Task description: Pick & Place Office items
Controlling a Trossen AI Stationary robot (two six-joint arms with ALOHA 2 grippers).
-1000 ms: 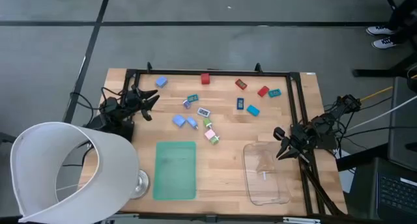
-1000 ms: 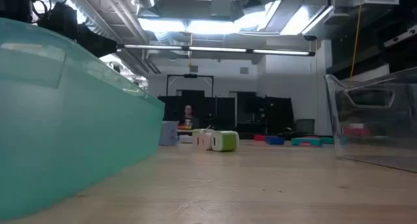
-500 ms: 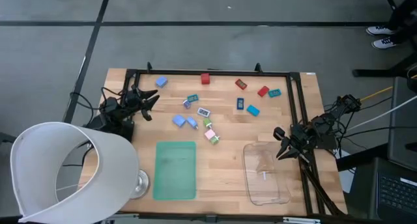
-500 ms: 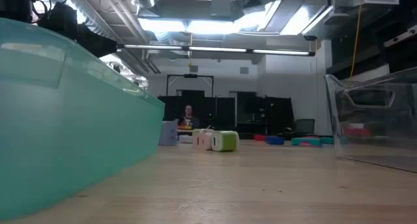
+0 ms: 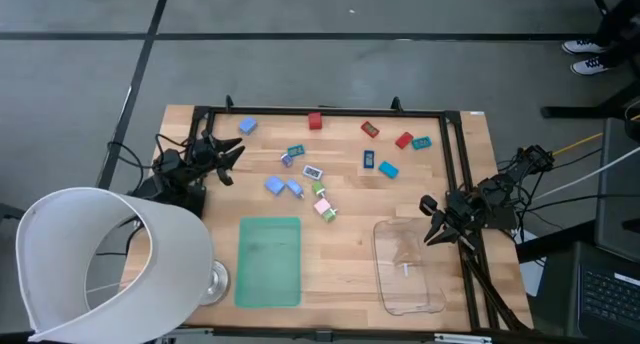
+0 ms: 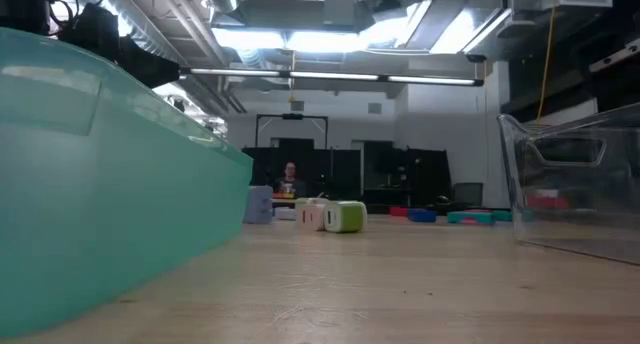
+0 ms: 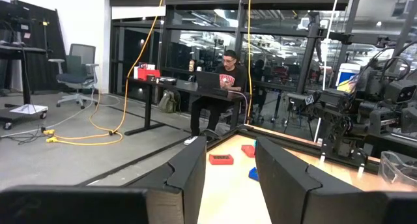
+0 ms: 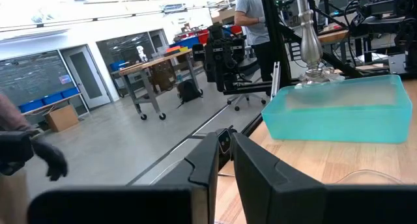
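Observation:
The office items, small blue, teal, red, pink and light green pieces (image 5: pixel 312 171), lie scattered on the far half of the wooden table. The low view shows a light green one (image 6: pixel 345 216) and a pink one (image 6: pixel 312 215) resting flat. My left gripper (image 5: pixel 232 159) (image 7: pixel 229 146) hovers at the table's left edge, open and holding nothing, left of the pieces. My right gripper (image 5: pixel 428 219) (image 8: pixel 225 142) waits at the right edge beside the clear tray (image 5: pixel 408 267), with a narrow gap between its fingers.
A green bin stands near the front edge, left of the clear tray. A white lamp shade (image 5: pixel 100 264) covers the near left corner. A black frame (image 5: pixel 330 111) runs along the far and side edges. A person (image 7: pixel 228 68) sits at a desk beyond the table.

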